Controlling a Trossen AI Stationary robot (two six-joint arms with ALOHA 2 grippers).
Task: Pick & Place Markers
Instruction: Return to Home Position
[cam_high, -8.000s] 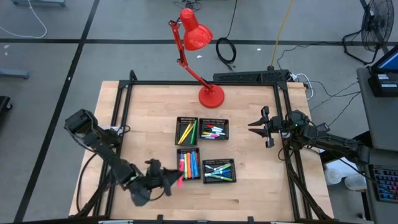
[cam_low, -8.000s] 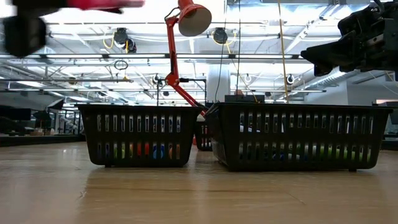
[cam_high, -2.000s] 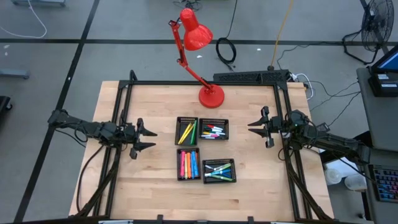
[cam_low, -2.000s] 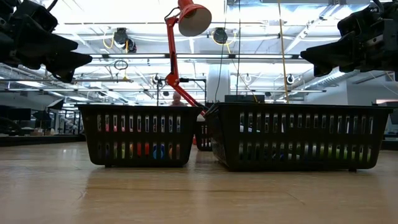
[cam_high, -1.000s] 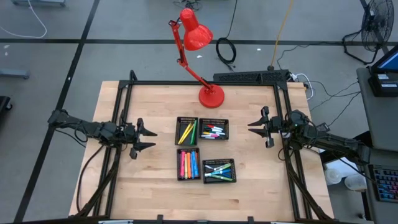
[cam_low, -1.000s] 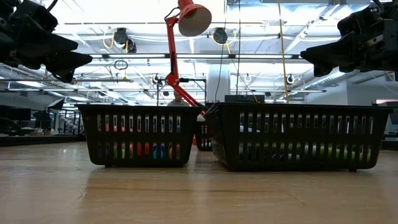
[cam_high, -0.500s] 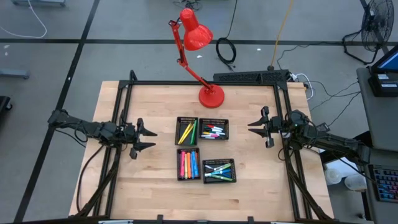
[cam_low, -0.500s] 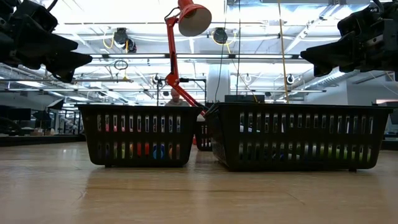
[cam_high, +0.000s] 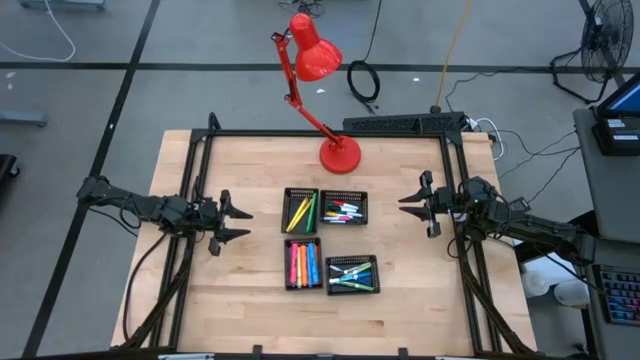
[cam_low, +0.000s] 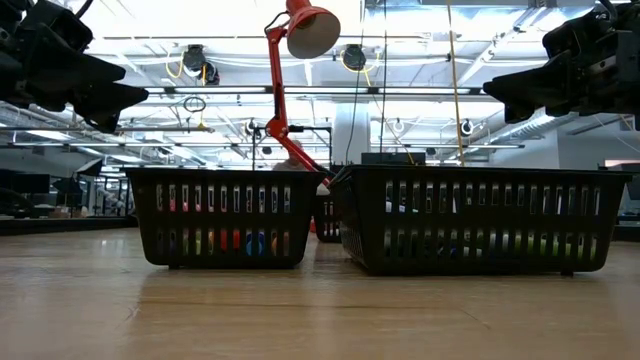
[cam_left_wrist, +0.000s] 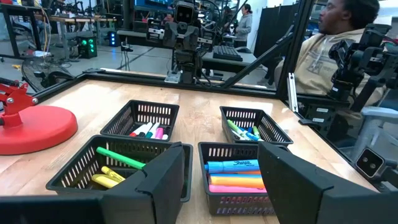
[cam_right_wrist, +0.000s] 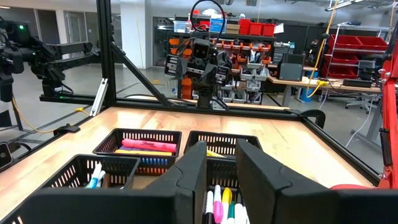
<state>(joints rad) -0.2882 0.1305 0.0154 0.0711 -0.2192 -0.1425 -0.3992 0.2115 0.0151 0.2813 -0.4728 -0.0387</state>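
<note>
Every marker I see lies in one of several black mesh trays grouped at the table's middle. Yellow and green markers lie in the far left tray and white-bodied markers in the far right one. Neon markers fill the near left tray, blue-green markers the near right one. My left gripper hovers open left of the trays, pointing at them. My right gripper hovers right of them, its fingers apart by a narrow gap with nothing between. In the low view both hang high, left gripper, right gripper.
A red desk lamp stands on its round base at the far middle of the table, its head reaching beyond the far edge. Black frame rails run along the table's left, right and far sides. A seated person shows beyond the table's right side.
</note>
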